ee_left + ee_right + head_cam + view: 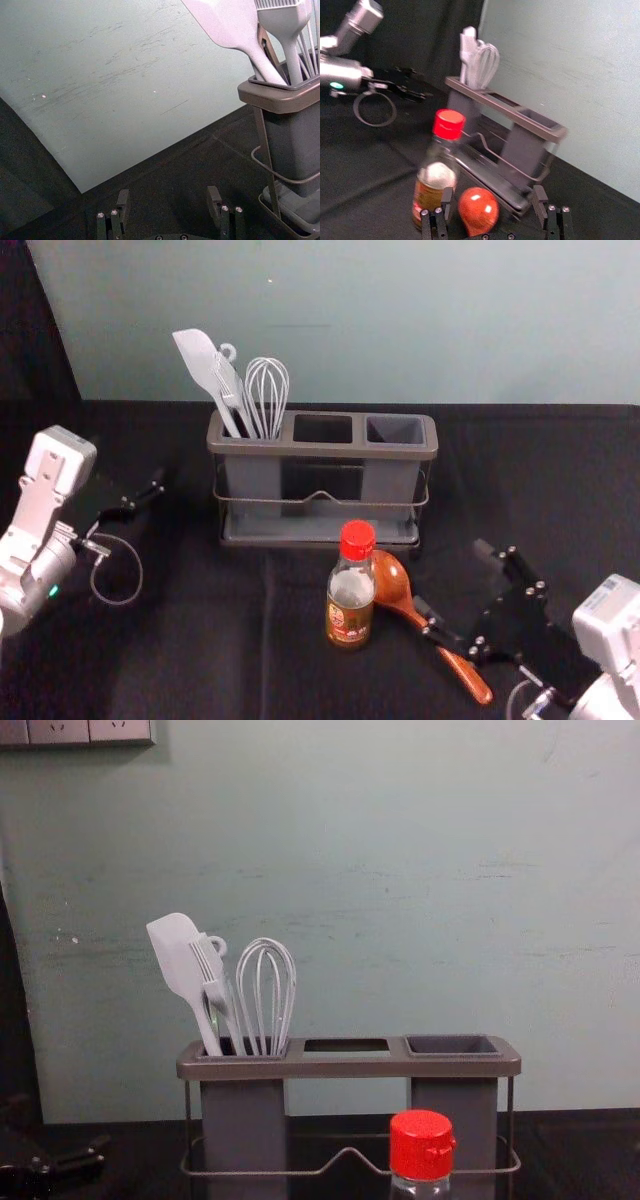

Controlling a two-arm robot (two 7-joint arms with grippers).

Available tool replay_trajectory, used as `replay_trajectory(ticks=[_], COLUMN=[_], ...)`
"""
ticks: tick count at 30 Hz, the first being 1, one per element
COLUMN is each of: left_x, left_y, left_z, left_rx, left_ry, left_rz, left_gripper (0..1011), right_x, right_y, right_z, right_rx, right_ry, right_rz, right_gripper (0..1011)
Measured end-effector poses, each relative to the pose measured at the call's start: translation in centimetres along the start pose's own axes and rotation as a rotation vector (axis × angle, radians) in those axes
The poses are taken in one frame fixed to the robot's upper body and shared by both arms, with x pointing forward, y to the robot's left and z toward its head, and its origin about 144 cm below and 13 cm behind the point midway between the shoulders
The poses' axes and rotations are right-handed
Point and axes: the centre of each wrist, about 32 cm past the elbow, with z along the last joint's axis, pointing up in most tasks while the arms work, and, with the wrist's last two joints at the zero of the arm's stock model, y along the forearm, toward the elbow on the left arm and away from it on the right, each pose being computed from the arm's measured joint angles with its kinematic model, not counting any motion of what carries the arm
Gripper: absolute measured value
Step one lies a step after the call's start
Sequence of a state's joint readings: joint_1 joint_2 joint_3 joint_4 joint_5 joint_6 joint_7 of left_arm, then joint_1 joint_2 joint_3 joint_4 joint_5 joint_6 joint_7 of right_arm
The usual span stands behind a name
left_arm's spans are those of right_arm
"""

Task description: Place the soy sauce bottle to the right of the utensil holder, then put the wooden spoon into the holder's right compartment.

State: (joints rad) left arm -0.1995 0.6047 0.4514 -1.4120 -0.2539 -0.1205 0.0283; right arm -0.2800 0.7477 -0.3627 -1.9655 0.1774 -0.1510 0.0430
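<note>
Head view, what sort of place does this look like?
Probably a robot test bench made up like a kitchen counter: a utensil holder and a soy sauce bottle stand on black cloth, with the right end effector near a wooden spoon.

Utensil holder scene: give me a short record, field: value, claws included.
holder: dark grey plastic utensil holder with three compartments
left_compartment: pale spatula, pale brush, pale wire whisk
bottle: red-capped glass soy sauce bottle, upright, in front of holder's right half
spoon: reddish-brown wooden spoon, lying right of bottle, bowl end toward holder
left_claw: left claw open, left of holder
right_claw: right claw open, near spoon, gripping nothing
bottle_placed: no
spoon_in_right_compartment: no
</note>
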Motion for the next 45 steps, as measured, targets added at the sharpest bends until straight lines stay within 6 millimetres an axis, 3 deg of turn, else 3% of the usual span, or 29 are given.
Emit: replay_trajectory(ticks=[17,30,39,45], left_x=[0.0,0.0,0.0,0.0], left_y=[0.0,0.0,0.0,0.0], left_z=[0.0,0.0,0.0,0.0], left_rx=[0.0,0.0,0.0,0.0], left_ry=[0.0,0.0,0.0,0.0], left_rz=[0.0,0.0,0.0,0.0], left_gripper=[1000,1000,1000,1000], right_x=[-2.1,-2.4,-2.3,-2.4], right_y=[3.3,7.1,8.2,8.4], right_z=[1.0,0.9,0.7,0.6], right_rx=[0.094,0.121,0.145,0.152], right_ry=[0.036,0.111,0.241,0.292], right_rz=[0.102,0.095,0.093,0.093], right_gripper=[1002,1002,1002,890])
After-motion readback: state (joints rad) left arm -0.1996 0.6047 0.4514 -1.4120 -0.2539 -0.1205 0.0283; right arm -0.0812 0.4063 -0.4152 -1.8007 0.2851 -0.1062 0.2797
